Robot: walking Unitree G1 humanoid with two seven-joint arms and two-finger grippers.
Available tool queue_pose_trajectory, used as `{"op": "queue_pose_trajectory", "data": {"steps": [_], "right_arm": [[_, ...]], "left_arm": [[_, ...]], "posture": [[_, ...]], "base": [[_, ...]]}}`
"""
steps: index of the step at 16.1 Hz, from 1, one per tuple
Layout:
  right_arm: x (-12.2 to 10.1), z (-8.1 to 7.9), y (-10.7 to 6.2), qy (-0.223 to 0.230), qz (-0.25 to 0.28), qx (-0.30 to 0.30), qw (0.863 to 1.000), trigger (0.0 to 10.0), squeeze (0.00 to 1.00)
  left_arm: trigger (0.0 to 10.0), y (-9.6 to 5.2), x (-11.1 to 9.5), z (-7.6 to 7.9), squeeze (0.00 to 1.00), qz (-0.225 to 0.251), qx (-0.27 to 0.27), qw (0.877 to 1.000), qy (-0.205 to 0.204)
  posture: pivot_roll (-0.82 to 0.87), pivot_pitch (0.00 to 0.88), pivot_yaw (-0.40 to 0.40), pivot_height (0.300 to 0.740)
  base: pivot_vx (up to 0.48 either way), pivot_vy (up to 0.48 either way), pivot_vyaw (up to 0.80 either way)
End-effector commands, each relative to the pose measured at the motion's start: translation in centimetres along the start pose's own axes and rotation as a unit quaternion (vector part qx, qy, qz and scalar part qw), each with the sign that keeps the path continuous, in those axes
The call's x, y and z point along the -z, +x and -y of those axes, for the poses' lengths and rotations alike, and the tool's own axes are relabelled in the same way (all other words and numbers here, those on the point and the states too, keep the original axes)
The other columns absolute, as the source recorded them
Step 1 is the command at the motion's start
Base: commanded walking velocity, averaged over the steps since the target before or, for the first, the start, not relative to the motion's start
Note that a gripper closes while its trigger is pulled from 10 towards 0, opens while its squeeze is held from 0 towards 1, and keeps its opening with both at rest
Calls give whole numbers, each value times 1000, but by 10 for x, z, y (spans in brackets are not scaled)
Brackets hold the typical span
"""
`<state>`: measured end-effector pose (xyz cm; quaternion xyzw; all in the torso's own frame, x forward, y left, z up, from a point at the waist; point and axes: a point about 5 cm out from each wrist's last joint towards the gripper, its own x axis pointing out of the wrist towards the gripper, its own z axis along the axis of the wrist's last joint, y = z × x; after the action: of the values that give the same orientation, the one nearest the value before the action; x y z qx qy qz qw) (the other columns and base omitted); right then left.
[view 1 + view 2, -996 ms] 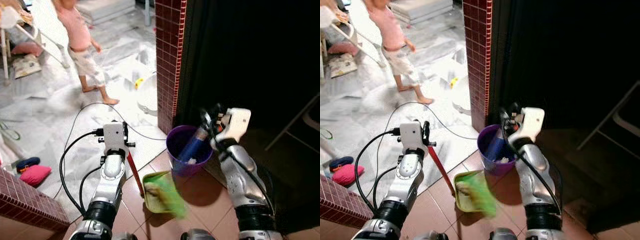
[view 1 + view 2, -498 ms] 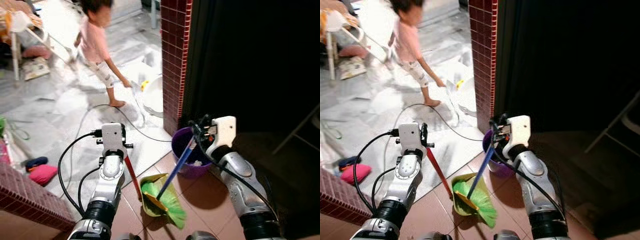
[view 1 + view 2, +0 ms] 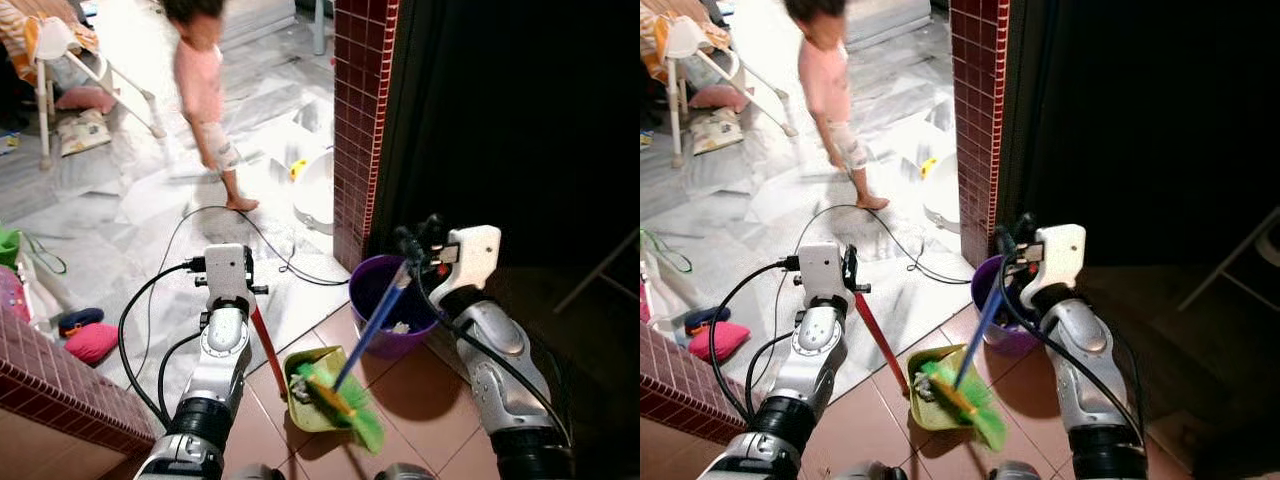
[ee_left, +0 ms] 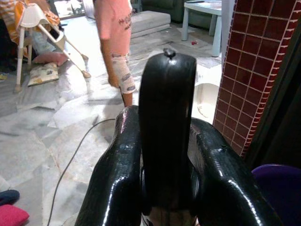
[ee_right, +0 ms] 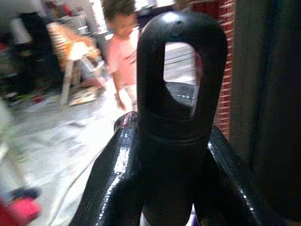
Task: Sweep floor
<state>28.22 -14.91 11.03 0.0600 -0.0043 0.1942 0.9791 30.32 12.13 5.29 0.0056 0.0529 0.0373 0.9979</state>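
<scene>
Since half a second ago the green broom has been pulled slightly back over the dustpan, whose red handle is clamped by the left gripper. Broom's blue handle is gripped by the right gripper, near the purple bucket.

Both eye views look down from the head, sharing the dustpan and bucket. Each wrist view looks close past the black gripper fingers toward the person.

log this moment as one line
left gripper: shut on dustpan handle | right gripper: shut on broom handle | bristles in dustpan | bucket beside
</scene>
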Motion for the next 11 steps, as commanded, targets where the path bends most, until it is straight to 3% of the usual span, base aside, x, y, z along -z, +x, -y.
{"op": "queue_pose_trajectory", "data": {"steps": [1,4,6,8,9,11], "right_arm": [[6,-10,-1,-12,-19,-36,999,10000,0],[16,1,-5,-121,-41,-1,992,10000,0],[11,11,-9,-173,-33,31,984,10000,0],[8,12,-10,-191,-25,33,981,10000,0],[9,8,-14,-225,-21,7,974,10000,0],[15,9,-18,-220,-28,9,975,10000,0]], "left_arm": [[10000,-7,22,-4,0,-54,-1,998,24],[10000,-7,22,-4,0,-54,-4,998,22],[10000,-8,23,-4,0,-54,-4,998,22],[10000,-8,23,-4,0,-54,-4,998,22],[10000,-8,23,-4,0,-54,-4,998,22],[10000,-8,23,-5,0,-53,-4,998,22]], "posture": [[-172,0,86,740],[-170,0,81,740],[-172,0,80,740],[-172,0,80,740],[-173,0,75,740],[-172,0,73,740]], "base": [[0,0,0],[0,0,0],[0,0,0],[0,0,0],[0,0,0],[0,0,0]]}}
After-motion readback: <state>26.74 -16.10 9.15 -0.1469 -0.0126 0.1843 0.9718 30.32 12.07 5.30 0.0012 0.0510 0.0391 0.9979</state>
